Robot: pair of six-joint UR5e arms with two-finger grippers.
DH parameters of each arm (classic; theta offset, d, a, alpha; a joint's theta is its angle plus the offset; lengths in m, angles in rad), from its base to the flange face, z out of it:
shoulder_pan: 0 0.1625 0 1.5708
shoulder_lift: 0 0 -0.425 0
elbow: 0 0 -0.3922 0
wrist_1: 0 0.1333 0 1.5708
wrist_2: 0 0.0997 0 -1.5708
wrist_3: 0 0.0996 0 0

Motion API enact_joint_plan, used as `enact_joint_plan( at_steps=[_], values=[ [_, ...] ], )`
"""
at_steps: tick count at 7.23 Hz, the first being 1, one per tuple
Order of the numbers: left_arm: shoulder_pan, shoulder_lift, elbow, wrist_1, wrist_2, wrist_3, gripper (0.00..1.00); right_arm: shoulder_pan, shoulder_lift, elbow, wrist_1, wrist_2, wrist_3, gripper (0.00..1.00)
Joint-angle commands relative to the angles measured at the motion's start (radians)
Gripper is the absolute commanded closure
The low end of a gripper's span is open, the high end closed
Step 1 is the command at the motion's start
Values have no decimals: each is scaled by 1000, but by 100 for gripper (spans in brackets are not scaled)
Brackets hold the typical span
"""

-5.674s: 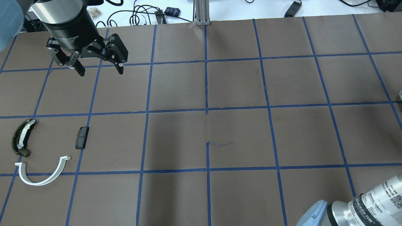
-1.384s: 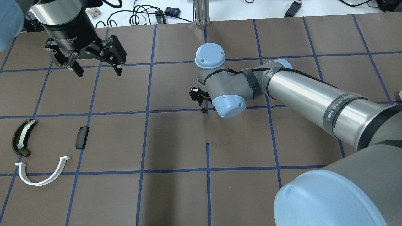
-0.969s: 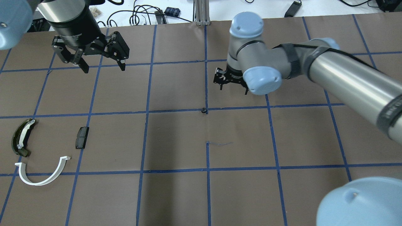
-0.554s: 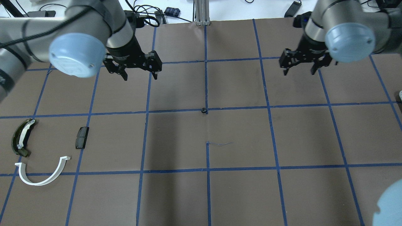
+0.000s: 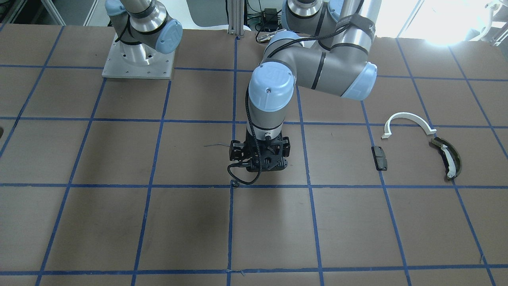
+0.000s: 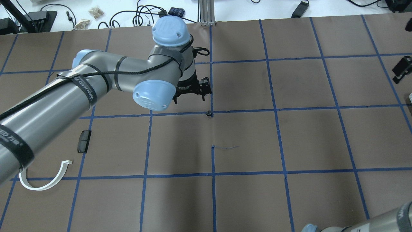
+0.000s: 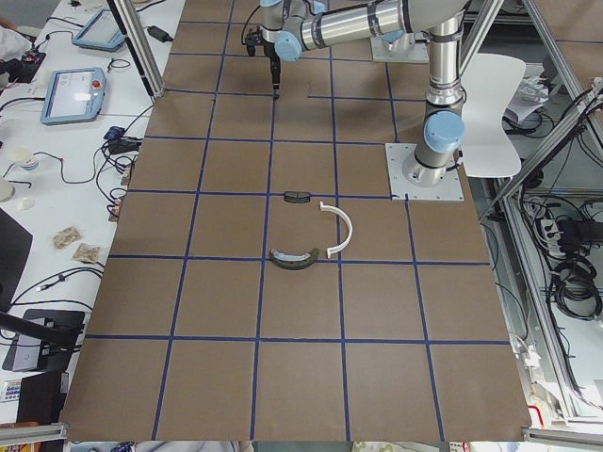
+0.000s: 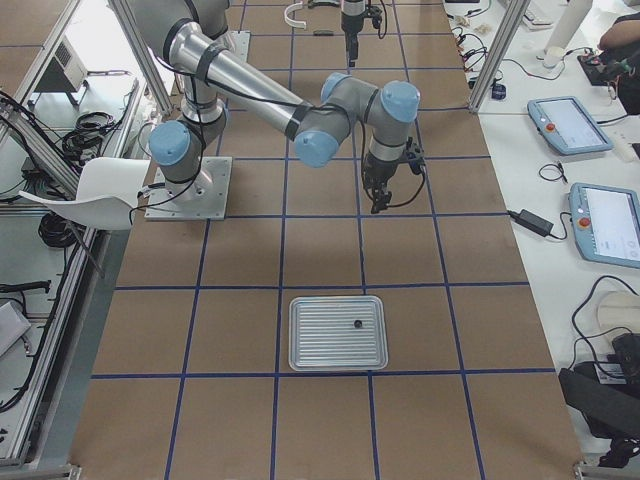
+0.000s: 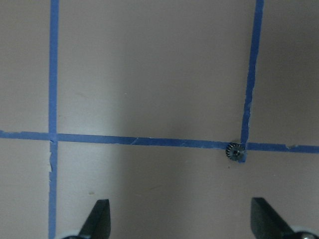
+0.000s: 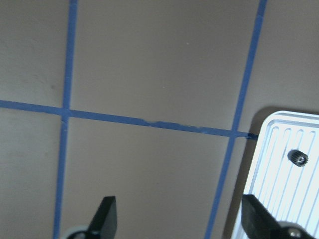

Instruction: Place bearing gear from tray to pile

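Brown paper tabletop, ruled into squares by blue tape. Bearing gear: small, dark, toothed, lying flat on the central tape crossing, off the ribbed metal tray and not yet with the pile.

Left gripper hovering just beside that crossing, fingers spread wide, nothing between them. From the wrist, gear ahead of the tips and close to one finger's line, not centred.

Right gripper likewise spread wide and empty, well apart from the crossing on the robot's right, at the tray's edge. Second gear lying on the tray.

Pile well apart from the crossing on the robot's left:
- white half-ring
- black block
- olive curved piece

Probably next: centre over the crossing, come down, pinch, carry to the pile.

Risks, by judgement only:
- Descending off-centre and landing a finger on the gear.
- Closing lopsided and flicking the gear away across the paper.
- So small a part slipping out of the grip, or tipping on edge and rolling.
- Raised tape edge snagging a finger at the crossing.
- Letting go too high and bouncing the gear out from among the other parts.
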Motion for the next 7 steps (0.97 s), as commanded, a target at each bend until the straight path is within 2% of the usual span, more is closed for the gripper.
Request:
enact_joint_plan(
  at_steps=[1,2,4,6,7],
  values=[
    [-50,-87,0,102,2,-71,0,-116,151,-84,-74,-3,-142,12],
    [-62,-104,3,125,7,-97,0,-122,219,-125,-114,-4,-191,14],
    [-64,-153,-1,185,18,-110,0,-223,309,-139,-136,22,-306,15],
    [-69,-181,-10,232,80,-111,0,-241,360,-142,-218,32,-345,15],
    [-70,-190,-15,232,79,-108,0,-245,371,-135,-237,32,-358,15]
  ],
)
